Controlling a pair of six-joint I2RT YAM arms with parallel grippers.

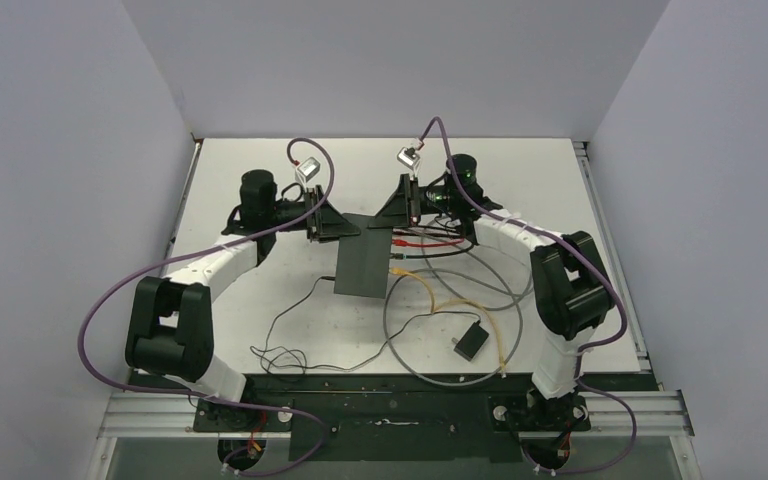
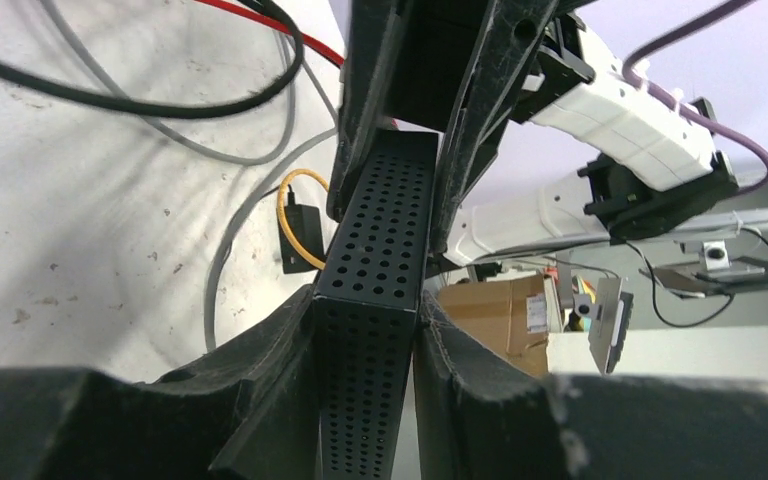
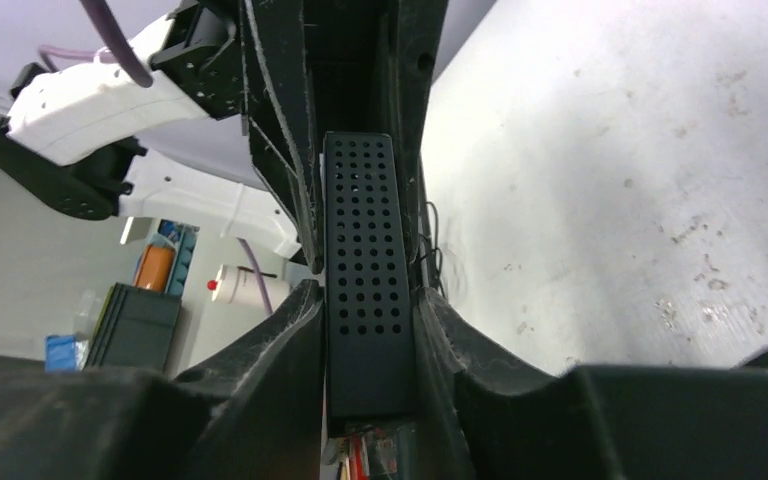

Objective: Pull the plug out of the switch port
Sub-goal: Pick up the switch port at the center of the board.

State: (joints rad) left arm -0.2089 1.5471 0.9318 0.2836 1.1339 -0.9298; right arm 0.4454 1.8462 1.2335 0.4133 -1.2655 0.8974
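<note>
White table (image 1: 260,180), cables strewn; I see the switch (image 1: 365,262) mid-table, left gripper (image 1: 332,226) and right gripper (image 1: 400,212) both clamped on its far end. Neither holds a plug (image 1: 397,268), so taut cables could twist the switch loose

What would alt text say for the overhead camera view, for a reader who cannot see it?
Two robot arms reach in from either side, and the left gripper and right gripper both clamp the far end of a flat black switch. Red, black, yellow and grey cables lie to its right on the white table, near a small black adapter block.
</note>
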